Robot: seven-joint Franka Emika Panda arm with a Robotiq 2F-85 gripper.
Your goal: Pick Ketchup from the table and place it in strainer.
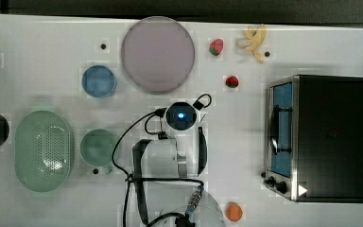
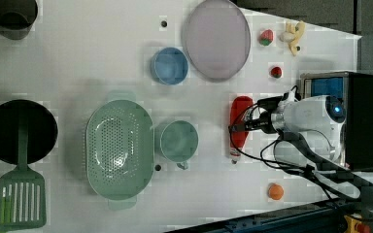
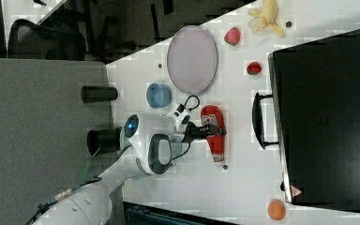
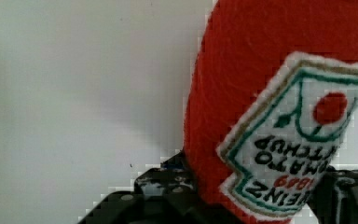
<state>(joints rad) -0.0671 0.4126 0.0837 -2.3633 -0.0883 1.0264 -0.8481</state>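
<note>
Straddling the ketchup bottle (image 4: pixel 279 116) lying flat on the white table (image 2: pixel 87 63), the gripper (image 2: pixel 245 124) has a finger on each side, grip unclear, well apart from the strainer (image 2: pixel 120 148).

- The red Ketchup (image 2: pixel 240 127) bottle with a white label lay flat on the table.
- The pale green oval strainer (image 2: pixel 120 148) sat upright, well apart from it.
</note>
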